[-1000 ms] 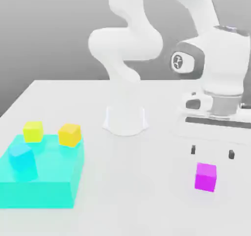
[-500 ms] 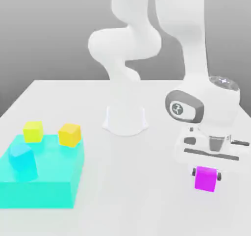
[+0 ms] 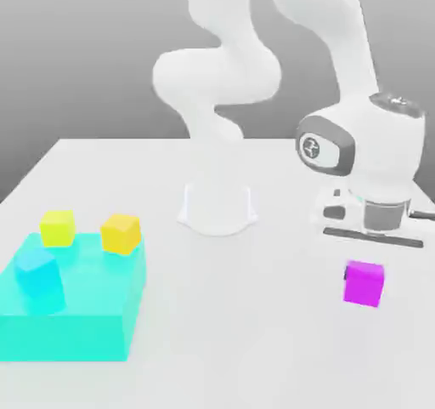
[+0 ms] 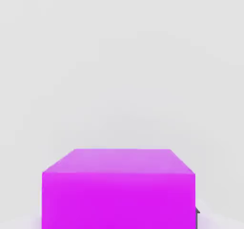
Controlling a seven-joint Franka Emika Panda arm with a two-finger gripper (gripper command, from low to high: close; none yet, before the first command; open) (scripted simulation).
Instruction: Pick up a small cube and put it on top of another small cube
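Observation:
The small magenta cube [image 3: 364,283] hangs just above the white table on the exterior view's right. My gripper [image 3: 365,273] is shut on it from above, with the white hand [image 3: 374,220] directly over it. In the hand view the magenta cube [image 4: 118,189] sits close to the camera, with a dark sliver of a fingertip [image 4: 197,212] at its side. A yellow cube and an orange cube rest on the far edge of a cyan block [image 3: 85,322] at the exterior view's left. A cyan cube [image 3: 38,280] sits tilted on the same block.
The arm's white base [image 3: 217,207] stands at the middle back of the table [image 3: 229,339]. The cyan block is low and wide, near the table's front on the exterior view's left. Open tabletop lies between it and the magenta cube.
My gripper came down around the magenta cube, shut on it, and has now risen a little, carrying the cube up off the table.

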